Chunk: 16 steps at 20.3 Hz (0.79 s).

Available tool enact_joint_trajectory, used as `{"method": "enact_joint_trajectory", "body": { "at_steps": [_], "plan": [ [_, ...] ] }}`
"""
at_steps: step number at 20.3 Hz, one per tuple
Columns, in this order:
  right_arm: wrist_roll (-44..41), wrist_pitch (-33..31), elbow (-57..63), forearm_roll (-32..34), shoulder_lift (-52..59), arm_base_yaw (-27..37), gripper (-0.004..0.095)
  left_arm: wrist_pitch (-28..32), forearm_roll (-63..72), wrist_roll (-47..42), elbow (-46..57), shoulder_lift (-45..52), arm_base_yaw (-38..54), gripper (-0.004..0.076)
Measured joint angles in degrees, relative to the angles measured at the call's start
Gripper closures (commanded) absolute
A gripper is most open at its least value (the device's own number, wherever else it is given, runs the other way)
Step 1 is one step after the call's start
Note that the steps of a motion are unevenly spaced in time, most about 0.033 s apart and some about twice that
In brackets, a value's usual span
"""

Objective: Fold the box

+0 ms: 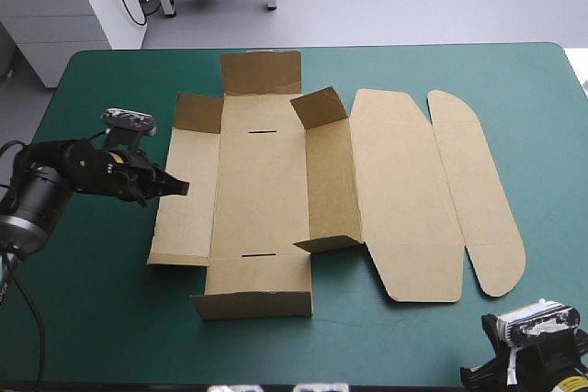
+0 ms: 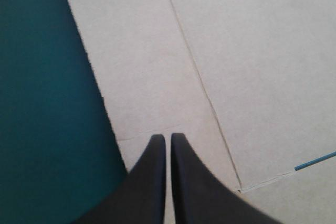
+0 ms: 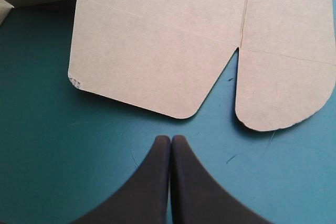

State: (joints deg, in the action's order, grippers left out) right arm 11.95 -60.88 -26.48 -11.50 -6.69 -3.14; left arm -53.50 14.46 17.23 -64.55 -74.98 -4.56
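The brown box (image 1: 262, 190) lies open in the middle of the teal-green cover. Its far end flap (image 1: 262, 71), near end flap (image 1: 253, 303) and the long wall (image 1: 331, 185) beside the lid stand raised. The lid (image 1: 404, 190) and its rounded tuck flap (image 1: 473, 181) lie flat to the right. My left gripper (image 1: 181, 188) is shut, its tips over the flat left wall panel (image 2: 142, 77) near that panel's outer edge (image 2: 168, 137). My right gripper (image 3: 170, 138) is shut above bare cover, just short of the lid's rounded side flap (image 3: 152, 61).
The right arm (image 1: 537, 346) sits at the table's front right corner, close to the front edge. A small corner flap (image 1: 197, 112) stands up at the box's far left. Teal-green cover (image 1: 92, 300) shows in front of the left arm.
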Motion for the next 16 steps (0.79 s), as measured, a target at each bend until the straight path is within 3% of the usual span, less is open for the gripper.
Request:
{"method": "enact_joint_trajectory", "body": {
  "at_steps": [9, 16],
  "plan": [
    [0.0, 0.0, 0.0, 0.2, 0.0, 0.0, 0.0928, -14.0, 16.7, 20.4, -0.4, -1.4, 28.6, 0.0708],
    [0.0, 0.0, 0.0, 0.2, 0.0, 0.0, 0.0928, -16.3, 20.1, 23.7, -0.4, -11.1, 32.4, 0.0708]
  ]
}}
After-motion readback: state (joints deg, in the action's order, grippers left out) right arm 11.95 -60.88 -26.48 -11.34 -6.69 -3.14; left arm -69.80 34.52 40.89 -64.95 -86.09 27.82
